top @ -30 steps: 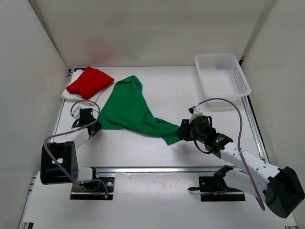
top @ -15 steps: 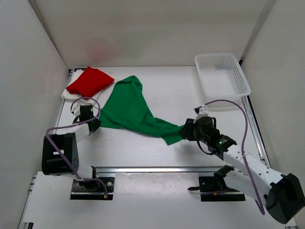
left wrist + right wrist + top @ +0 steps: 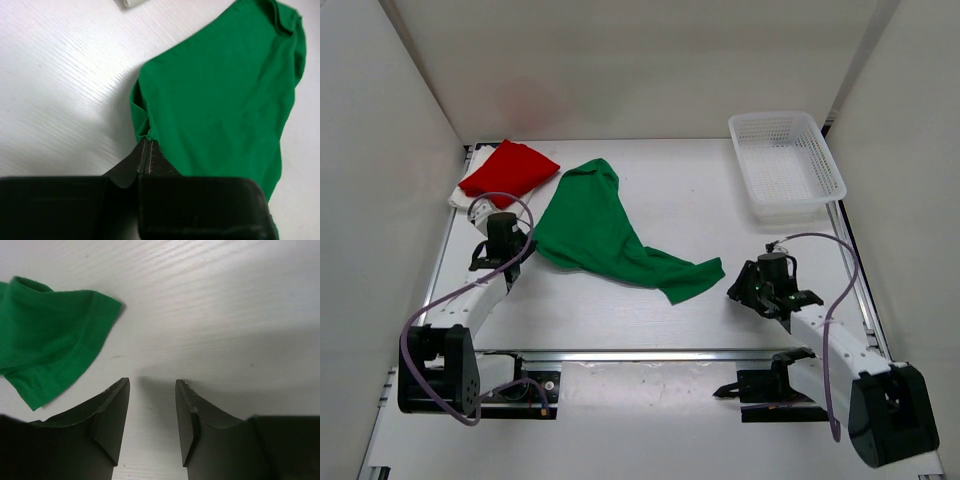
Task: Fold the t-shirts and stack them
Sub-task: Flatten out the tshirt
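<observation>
Since everything here sits around the green shirt (image 3: pixel 590 225), I place the rest by it. Up and to its left, the red shirt (image 3: pixel 508 172) lies folded on top of the white shirt (image 3: pixel 460 198), of which only a strip shows along the pile's left and lower edges. That pile is just beside the green shirt's upper left side; I cannot tell whether they touch.

Below the pile, at the green shirt's lower left corner, my left gripper (image 3: pixel 145 150) has its jaws pressed together. A small puckered bit of the green shirt's hem is pinched between the tips. In the wrist view the cloth fans out from that pinch, up and to the right, sloping down to the table (image 3: pixel 700 190).

The green shirt itself is spread out unfolded in a rough wedge. Its narrow end points up, and a long tail runs down to the right to a rumpled, hemmed end.

To the right of that end, apart from it, my right gripper (image 3: pixel 151 385) hangs low over bare table. Its jaws are parted with nothing between them, and the hemmed end lies up and off to the left of them in the wrist view.

Far up and to the right of the green shirt, well apart from it, stands the basket (image 3: pixel 785 160).
</observation>
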`<state>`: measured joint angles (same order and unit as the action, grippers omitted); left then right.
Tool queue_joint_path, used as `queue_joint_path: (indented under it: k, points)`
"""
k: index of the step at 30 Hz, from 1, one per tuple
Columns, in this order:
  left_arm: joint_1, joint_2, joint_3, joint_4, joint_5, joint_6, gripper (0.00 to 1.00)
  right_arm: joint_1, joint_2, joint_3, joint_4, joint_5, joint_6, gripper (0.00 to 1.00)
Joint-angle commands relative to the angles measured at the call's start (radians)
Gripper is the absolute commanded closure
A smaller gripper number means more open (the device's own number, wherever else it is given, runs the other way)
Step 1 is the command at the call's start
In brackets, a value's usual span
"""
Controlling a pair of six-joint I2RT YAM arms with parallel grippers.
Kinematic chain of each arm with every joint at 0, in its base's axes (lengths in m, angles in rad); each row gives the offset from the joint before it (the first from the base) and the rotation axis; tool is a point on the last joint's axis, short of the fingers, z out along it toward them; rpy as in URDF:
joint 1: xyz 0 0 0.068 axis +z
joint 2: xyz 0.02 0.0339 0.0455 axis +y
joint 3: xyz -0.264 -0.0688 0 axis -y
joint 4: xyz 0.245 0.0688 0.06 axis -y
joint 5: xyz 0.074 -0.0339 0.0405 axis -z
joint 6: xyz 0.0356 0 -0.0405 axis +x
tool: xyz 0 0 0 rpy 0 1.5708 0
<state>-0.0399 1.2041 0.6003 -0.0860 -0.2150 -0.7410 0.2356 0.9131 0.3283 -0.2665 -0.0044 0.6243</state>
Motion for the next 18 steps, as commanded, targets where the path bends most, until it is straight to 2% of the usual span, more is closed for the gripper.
queue_joint_path:
  k: [1, 5, 8, 10, 18]
  points:
    - [0.028, -0.044, 0.001, 0.002, 0.025, 0.0, 1.0, 0.028, 0.105, 0.08, 0.101, 0.028, -0.021, 0.59]
    - [0.069, -0.06, -0.016, 0.002, 0.057, -0.012, 1.0, 0.057, 0.193, 0.094, 0.148, 0.078, -0.032, 0.58]
    - [0.054, -0.06, -0.026, 0.015, 0.06, -0.018, 1.0, 0.019, 0.242, 0.086, 0.185, 0.028, -0.038, 0.59]
    - [0.018, -0.058, -0.02, 0.025, 0.065, -0.021, 1.0, 0.033, 0.273, 0.09, 0.188, 0.046, -0.04, 0.59]
    - [-0.009, -0.072, -0.037, 0.048, 0.086, -0.034, 1.0, 0.06, 0.356, 0.115, 0.219, 0.049, -0.057, 0.62]
